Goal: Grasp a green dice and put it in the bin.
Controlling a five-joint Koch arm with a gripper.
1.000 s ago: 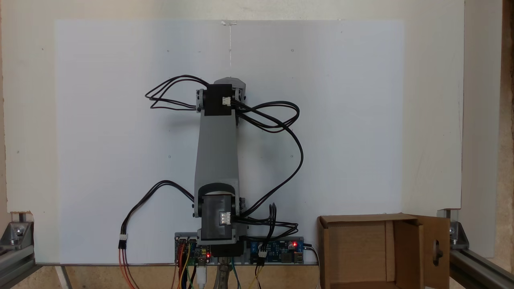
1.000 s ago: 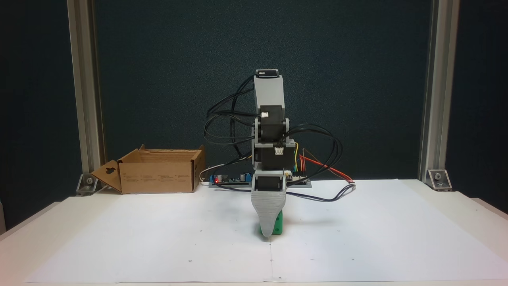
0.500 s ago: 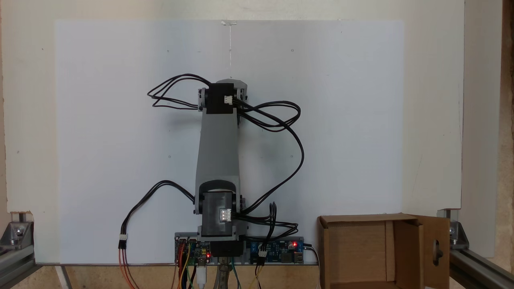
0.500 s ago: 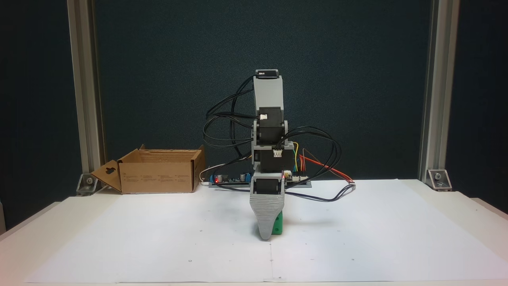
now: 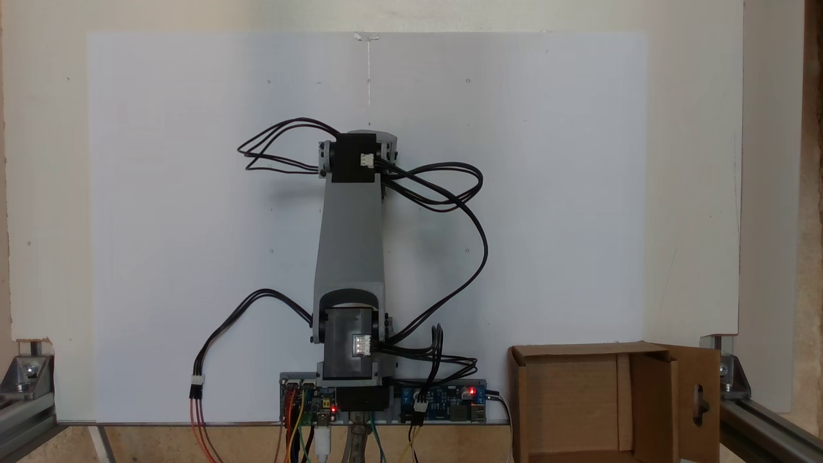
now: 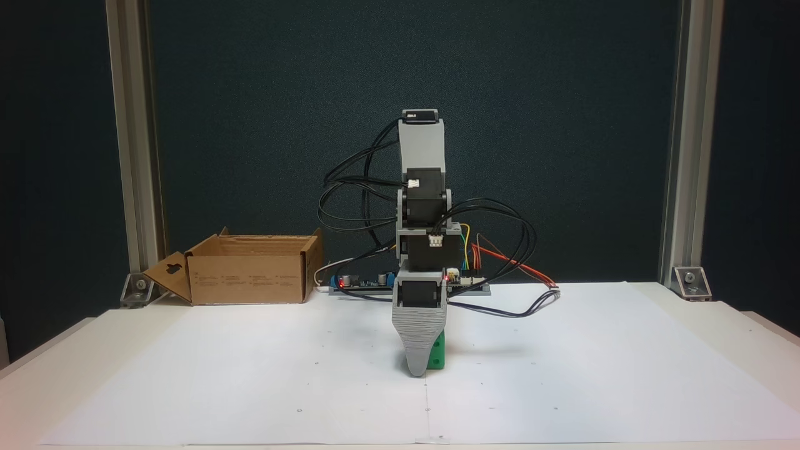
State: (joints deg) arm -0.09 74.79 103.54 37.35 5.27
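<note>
The green dice (image 6: pixel 437 357) sits on the white paper near the table's middle, mostly covered by the grey front jaw. My gripper (image 6: pixel 417 372) points straight down with its tip at the paper, and green shows only on the right side of that jaw. The second jaw lies behind the first, so the gap between them is hidden. From above, the forearm (image 5: pixel 350 244) covers both gripper and dice. The bin (image 6: pixel 250 276) is an open brown cardboard box at the back left; in the other fixed view the bin (image 5: pixel 578 351) lies at the lower right, its keyhole flap folded out.
Black cables (image 6: pixel 500 294) loop from the arm and trail over the paper to its right. Control boards with red lights (image 5: pixel 443 393) sit at the arm's base. Aluminium frame posts (image 6: pixel 678 156) stand at the table's back corners.
The wrist and gripper have sunk slightly and shifted a little left over the dice. The dice stays on the paper and the bin has not moved.
</note>
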